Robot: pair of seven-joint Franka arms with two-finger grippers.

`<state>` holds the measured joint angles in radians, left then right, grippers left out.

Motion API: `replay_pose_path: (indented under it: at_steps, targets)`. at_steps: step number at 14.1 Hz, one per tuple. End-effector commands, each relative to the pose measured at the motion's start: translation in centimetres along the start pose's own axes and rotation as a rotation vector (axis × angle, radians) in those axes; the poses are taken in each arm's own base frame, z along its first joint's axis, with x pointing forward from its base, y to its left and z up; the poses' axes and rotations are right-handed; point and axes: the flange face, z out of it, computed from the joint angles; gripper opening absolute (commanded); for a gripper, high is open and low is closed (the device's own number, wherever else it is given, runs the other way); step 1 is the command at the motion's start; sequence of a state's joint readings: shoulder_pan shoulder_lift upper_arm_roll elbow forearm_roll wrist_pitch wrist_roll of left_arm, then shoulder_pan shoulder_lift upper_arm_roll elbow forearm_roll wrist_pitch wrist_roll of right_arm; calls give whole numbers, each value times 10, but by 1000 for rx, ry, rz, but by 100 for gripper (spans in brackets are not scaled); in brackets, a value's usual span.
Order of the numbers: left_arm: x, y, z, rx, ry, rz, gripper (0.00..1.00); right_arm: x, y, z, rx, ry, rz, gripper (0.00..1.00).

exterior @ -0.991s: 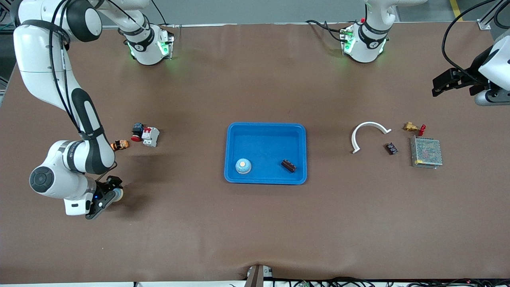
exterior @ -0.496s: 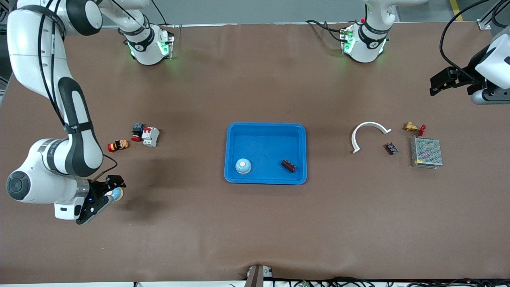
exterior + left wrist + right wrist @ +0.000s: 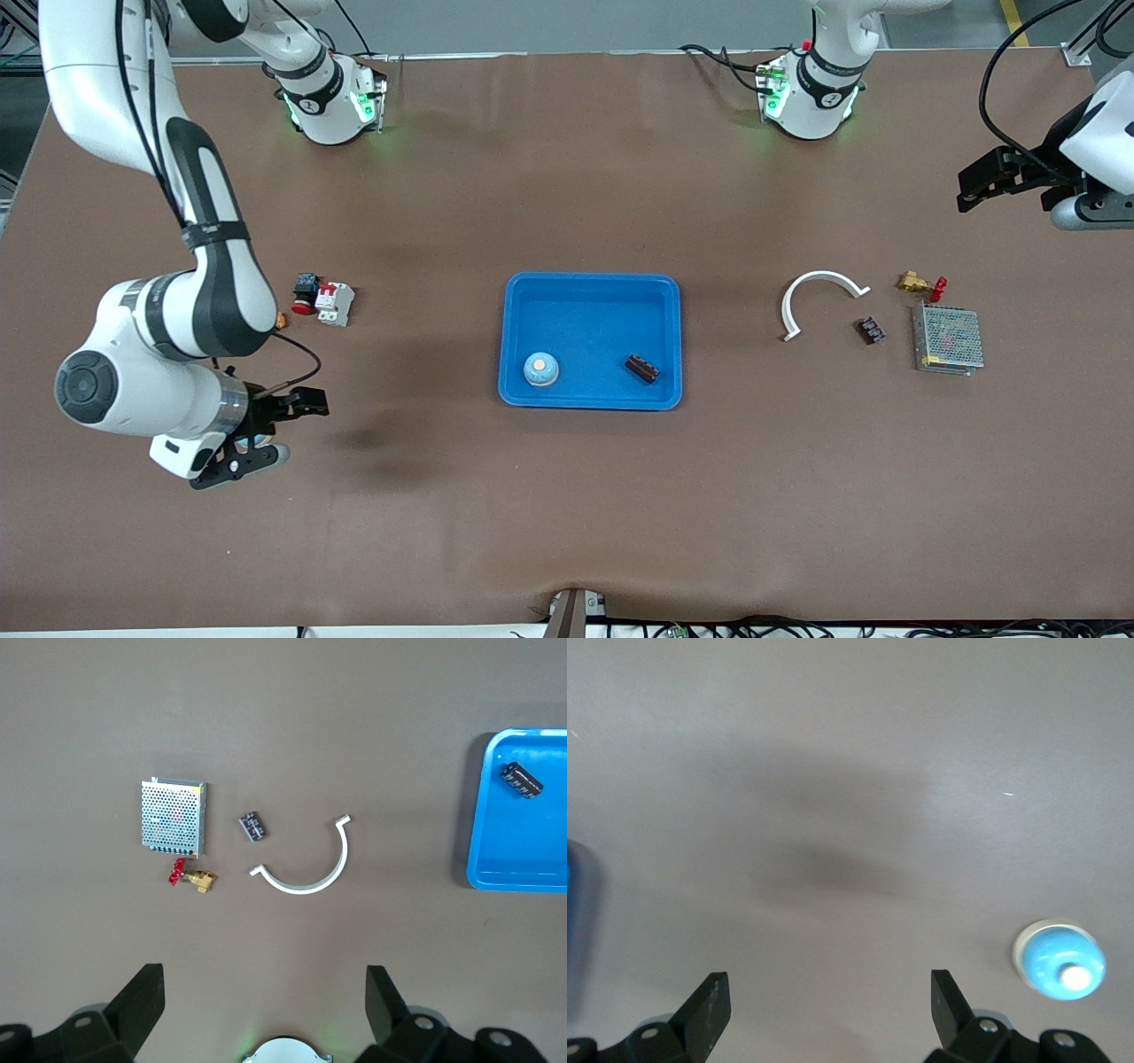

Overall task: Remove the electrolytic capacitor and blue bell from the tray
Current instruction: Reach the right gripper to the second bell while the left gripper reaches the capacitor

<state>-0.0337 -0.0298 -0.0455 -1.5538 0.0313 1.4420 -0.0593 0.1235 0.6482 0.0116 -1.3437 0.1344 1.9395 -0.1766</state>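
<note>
A blue plastic tray (image 3: 592, 283) sits mid-surface, holding a round blue bell (image 3: 540, 369) at its seven o'clock corner and a dark cylindrical capacitor (image 3: 641, 368) at five o'clock, the two well apart. The right gripper (image 3: 275, 428) hangs above bare brown surface (image 3: 567, 514) toward the right arm's end, jaws spread and empty; a second blue bell (image 3: 1058, 960) lies beneath it. The left gripper (image 3: 988, 182) waits above the left arm's end, jaws spread, empty.
</note>
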Motion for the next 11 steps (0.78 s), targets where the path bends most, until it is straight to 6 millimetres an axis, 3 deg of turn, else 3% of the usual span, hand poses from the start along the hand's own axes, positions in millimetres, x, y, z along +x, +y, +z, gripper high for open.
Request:
replay_pose_path:
  at_steps: [1, 3, 9, 11]
  targets:
    - [0, 3, -6, -21, -2, 4, 100, -4, -28, -6, 12, -23, 116, 100]
    - [0, 5, -5, -22, -4, 7, 100, -3, -61, -3, 10, -32, 222, 100]
    - [0, 5, -6, -22, -2, 9, 100, -3, -208, 14, 6, 40, 457, 100]
    - [0, 3, -6, -22, -2, 7, 100, -5, -236, 22, 7, 55, 501, 100]
